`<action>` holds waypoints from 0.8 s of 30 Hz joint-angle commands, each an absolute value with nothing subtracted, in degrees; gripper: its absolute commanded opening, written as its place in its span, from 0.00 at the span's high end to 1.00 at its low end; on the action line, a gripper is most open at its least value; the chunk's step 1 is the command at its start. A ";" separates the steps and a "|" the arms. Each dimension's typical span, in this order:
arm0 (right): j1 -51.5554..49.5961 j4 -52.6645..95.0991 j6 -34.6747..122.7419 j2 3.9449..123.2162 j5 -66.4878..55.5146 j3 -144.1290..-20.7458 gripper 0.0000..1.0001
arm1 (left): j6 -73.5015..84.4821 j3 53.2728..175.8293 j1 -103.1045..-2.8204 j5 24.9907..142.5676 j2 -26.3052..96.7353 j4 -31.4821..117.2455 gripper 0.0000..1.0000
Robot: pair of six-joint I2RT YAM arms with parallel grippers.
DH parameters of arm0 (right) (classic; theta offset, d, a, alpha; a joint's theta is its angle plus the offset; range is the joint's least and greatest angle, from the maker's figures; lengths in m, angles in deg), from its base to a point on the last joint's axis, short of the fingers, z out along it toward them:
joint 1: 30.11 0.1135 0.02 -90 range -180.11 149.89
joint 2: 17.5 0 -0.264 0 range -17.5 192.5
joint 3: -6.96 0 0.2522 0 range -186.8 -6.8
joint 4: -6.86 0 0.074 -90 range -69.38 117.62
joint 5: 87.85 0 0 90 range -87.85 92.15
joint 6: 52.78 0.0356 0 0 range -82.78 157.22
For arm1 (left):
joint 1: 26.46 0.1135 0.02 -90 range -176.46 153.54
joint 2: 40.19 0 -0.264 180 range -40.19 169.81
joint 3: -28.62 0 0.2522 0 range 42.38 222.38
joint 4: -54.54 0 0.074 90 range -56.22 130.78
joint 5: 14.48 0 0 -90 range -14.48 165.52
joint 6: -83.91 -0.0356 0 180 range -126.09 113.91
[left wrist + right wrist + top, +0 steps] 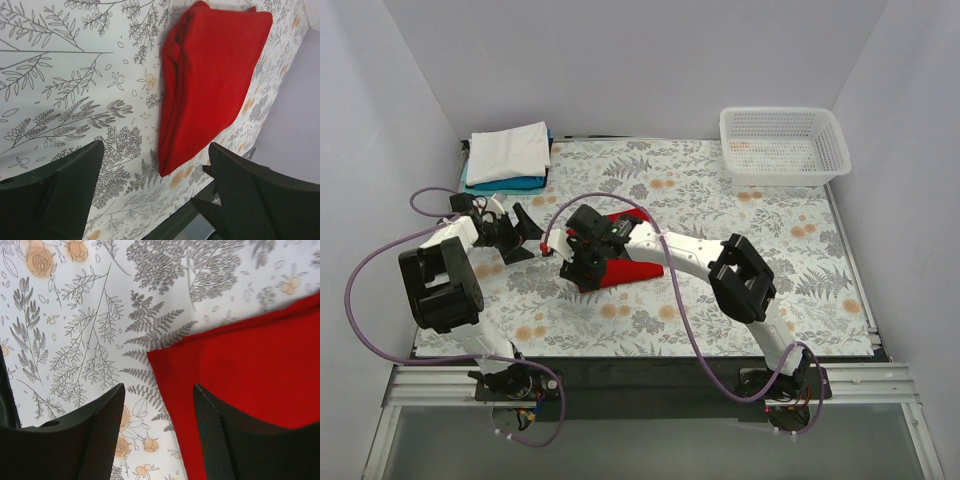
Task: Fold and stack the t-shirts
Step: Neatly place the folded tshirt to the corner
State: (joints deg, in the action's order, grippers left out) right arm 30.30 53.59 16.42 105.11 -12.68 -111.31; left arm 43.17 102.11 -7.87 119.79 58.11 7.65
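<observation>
Hovering with the right claw [582,268] over the left edge of the red shirt [632,271], fingers apart, gripping nothing. Holding the left claw [530,237] just left of it, also spread apart and empty. Seeing the shirt lying folded mid-worktop [820,290], a white-on-blue stack [508,153] sitting in the far left corner, a basket [785,180] far right.

Robot lab cell: white enclosure walls [650,60], floral-covered table [840,270], aluminium frame [650,395] at edge.

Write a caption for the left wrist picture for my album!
Open left tool hovers over the flowery table, facing a folded red t-shirt.
</observation>
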 commanded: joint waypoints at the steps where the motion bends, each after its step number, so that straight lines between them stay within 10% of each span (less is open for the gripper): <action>1: 31.50 53.67 13.84 105.81 -10.33 -111.39 0.37 | 46.64 100.22 -7.83 121.32 56.58 8.25 0.15; 17: 34.05 49.63 7.95 113.19 -6.64 -111.66 0.43 | 50.16 95.82 -7.92 120.43 56.22 14.32 0.15; 20: 34.05 49.36 7.16 115.04 -4.54 -111.13 0.55 | 50.77 95.38 -7.83 119.64 55.96 14.32 0.14; 24: 32.91 48.84 6.98 114.16 -4.17 -109.29 0.98 | 52.00 92.40 -7.83 121.04 54.12 15.37 0.15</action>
State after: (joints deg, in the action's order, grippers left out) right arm 33.36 49.16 7.44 112.65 -4.61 -111.09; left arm 50.77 94.46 -7.87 119.72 57.61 14.25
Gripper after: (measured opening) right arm 0.092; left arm 0.852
